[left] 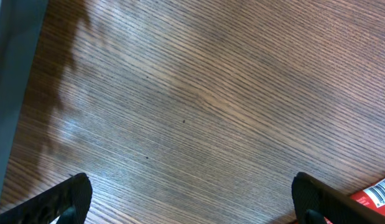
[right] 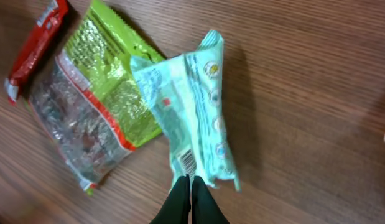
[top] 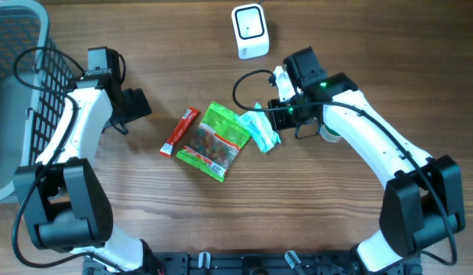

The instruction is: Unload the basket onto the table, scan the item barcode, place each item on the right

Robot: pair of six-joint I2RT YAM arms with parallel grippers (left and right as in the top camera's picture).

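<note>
Above packet (right: 193, 115) edge, right end effector (right: 190, 184)

The middle of the wooden worktop (top: 297, 206) is taken up by three packets lying together: a narrow red wrapper (top: 179, 131), a crinkled green-and-clear bag (top: 217, 141) and a pale teal plastic pouch (top: 260, 130) overlapping the bag's edge. The far left corner is blocked by a grey slatted basket (top: 22, 84). A white box-shaped scanner (top: 250, 30) stands at the far edge, with bare wood left between it and the packets. Bare wood is also seen under the wide-spread left gripper (left: 192, 190).
</note>
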